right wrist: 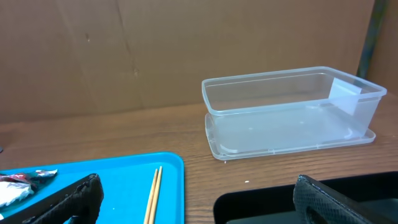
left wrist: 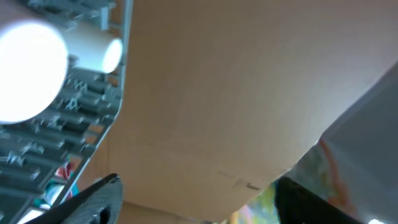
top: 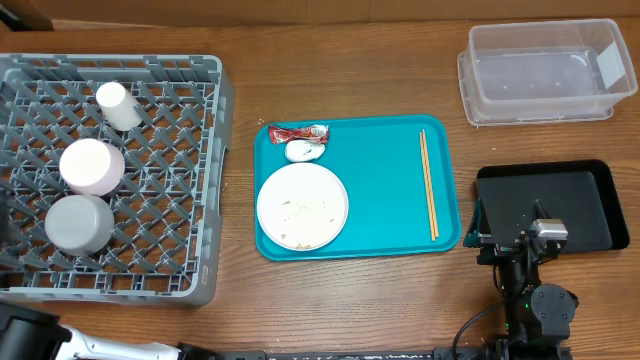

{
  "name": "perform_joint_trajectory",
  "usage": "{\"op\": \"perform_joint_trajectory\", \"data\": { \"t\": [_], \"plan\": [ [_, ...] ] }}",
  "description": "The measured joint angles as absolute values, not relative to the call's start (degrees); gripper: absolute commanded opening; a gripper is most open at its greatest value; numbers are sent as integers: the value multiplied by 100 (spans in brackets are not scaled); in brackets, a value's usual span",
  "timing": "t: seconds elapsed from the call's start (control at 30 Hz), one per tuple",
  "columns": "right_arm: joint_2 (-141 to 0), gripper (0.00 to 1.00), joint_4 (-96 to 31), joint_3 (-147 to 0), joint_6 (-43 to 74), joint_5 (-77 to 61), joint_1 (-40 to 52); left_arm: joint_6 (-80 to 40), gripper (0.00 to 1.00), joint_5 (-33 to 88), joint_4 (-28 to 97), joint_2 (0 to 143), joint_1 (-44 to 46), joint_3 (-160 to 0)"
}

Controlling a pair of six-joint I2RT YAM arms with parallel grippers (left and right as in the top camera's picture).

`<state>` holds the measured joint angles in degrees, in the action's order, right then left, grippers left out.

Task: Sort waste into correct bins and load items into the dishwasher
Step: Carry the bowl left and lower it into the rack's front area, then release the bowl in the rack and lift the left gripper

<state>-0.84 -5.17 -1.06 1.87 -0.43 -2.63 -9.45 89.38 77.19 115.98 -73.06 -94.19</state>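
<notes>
The grey dish rack (top: 190, 200) stands at the left and holds a white cup (top: 118, 104) on its side, a small pink round dish (top: 91, 165) and a grey bowl (top: 79, 222). On the teal tray (top: 385, 215) lie a red wrapper (top: 298, 133), a white scrap (top: 303, 150), a large white plate (top: 302, 190) with rice grains (top: 305, 210), and chopsticks (top: 428, 183). The clear tub (top: 545, 75) is at the far right and the black tray (top: 560, 200) is in front of it. My right gripper (right wrist: 199, 205) is open and empty, raised at the left edge of the black tray. My left gripper (left wrist: 199, 211) is open and empty beside the rack (left wrist: 62, 143).
A brown cardboard wall (right wrist: 155, 56) runs behind the table. In the right wrist view the tub (right wrist: 292, 112) stands ahead, with the chopsticks (right wrist: 152, 196) at the lower left. My left arm (top: 30, 330) shows at the table's near left corner.
</notes>
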Motion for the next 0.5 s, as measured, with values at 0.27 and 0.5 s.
{"op": "perform_joint_trajectory", "data": {
  "t": [0.27, 0.5],
  "plan": [
    [-84, 100, -515, -106, 187, -43, -263, -497, 15, 8381, 8621, 11605, -6982, -10873],
    [-84, 100, -513, -106, 187, -45, -263, 119, 4, 7054, 9089, 11605, -5909, -11395]
  ]
}}
